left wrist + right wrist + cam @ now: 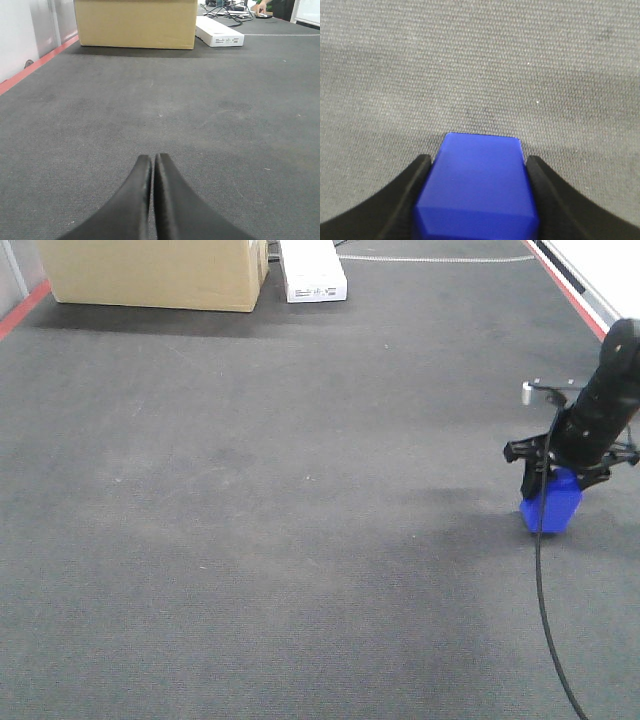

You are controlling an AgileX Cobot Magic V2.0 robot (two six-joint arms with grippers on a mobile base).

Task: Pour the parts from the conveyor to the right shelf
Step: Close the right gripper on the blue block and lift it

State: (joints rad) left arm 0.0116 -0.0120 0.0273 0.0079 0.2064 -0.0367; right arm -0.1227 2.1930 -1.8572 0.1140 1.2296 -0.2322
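The blue block is at the right side of the dark-grey conveyor, tilted a little and low at its surface. My right gripper comes down on it from above. In the right wrist view my right gripper is shut on the block, with a black finger pressed against each side. My left gripper is shut and empty, low over the bare conveyor. It does not show in the front view. The right shelf is out of view.
A big cardboard box and a flat white box stand at the conveyor's far end. Red edge stripes run at the far left and far right. A black cable hangs from the right arm.
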